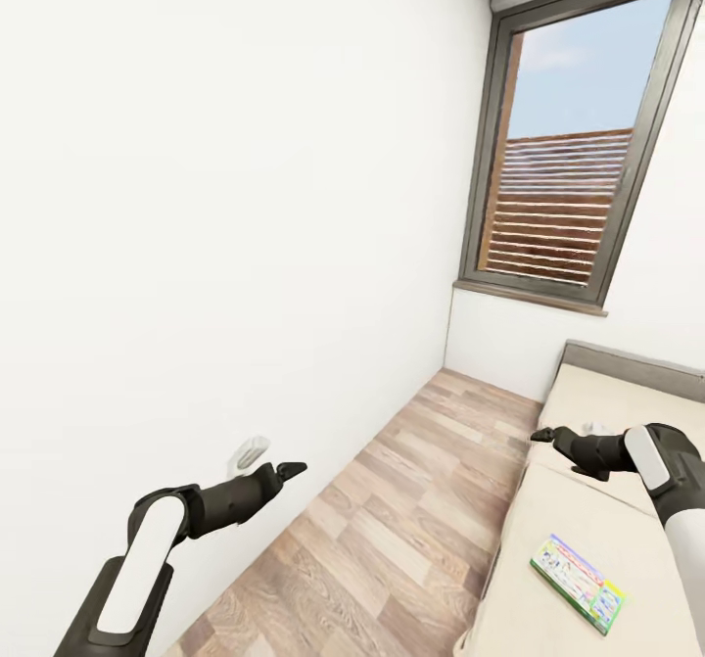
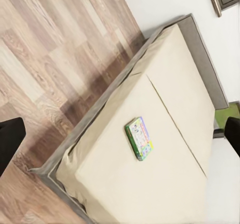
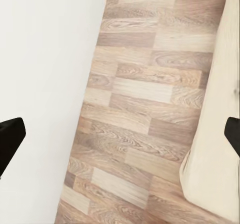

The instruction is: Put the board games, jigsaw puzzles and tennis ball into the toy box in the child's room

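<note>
A colourful flat board game [image 1: 578,584] lies on the beige bed [image 1: 587,520], toward its near end. In the left wrist view the same board game [image 2: 139,138] rests in the middle of the mattress [image 2: 165,109]. My left gripper [image 1: 291,467] hangs open over the wooden floor beside the white wall, well away from the bed. My right gripper [image 1: 540,434] is open above the bed's floor-side edge, farther along than the game, with nothing between its fingers. Both wrist views show the dark fingertips [image 2: 10,139] [image 3: 10,140] spread wide.
A strip of wood floor [image 1: 411,510] runs between the white wall [image 1: 215,246] and the bed, toward a grey-framed window [image 1: 578,138]. The headboard [image 1: 636,363] stands mostly to the right of the window. A small white fitting [image 1: 249,453] sits low on the wall near my left gripper.
</note>
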{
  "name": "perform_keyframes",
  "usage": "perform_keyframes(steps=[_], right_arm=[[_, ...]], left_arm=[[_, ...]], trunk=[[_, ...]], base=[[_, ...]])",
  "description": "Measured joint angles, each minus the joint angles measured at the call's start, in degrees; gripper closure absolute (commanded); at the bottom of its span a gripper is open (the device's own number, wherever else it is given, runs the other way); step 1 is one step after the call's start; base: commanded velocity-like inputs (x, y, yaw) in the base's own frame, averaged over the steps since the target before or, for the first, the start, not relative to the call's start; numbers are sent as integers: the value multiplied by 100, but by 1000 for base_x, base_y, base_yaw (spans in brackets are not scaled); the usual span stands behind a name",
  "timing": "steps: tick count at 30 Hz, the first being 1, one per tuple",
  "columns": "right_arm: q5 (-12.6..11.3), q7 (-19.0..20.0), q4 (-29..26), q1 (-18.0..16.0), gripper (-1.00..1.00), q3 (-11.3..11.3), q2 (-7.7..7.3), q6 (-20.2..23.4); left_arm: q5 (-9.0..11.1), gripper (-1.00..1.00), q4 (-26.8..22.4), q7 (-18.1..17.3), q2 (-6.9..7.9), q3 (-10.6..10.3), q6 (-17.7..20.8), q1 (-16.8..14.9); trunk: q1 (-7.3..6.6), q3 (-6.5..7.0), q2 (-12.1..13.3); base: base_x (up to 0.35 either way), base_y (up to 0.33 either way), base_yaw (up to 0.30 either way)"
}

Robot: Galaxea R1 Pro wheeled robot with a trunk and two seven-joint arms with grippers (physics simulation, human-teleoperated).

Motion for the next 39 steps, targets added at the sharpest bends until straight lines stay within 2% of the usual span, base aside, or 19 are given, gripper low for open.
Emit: perform_keyframes(steps=[12,18,28,39], right_arm=[[-1,-6,7,0,-100,3,-3,-4],[-1,-7,9,-1,-100,4,-4,-5],[-1,-13,9,1,-100,6,0,-4],[0,-14,-69,5,-100,18,62,-9]], left_arm=[[8,-100,10,18,-9,5,-23,5],[45,-100,11,20,-13,53,-97,3],[-49,-100,46,158,26,84,-182,-34],[-90,-100,81,257,2,181,-306,-43]], trunk=[[2,33,0],[3,49,1],[3,76,1],[3,89,1]], base=[[219,0,-278],[63,0,-278],[21,0,-269],[5,0,-108]])
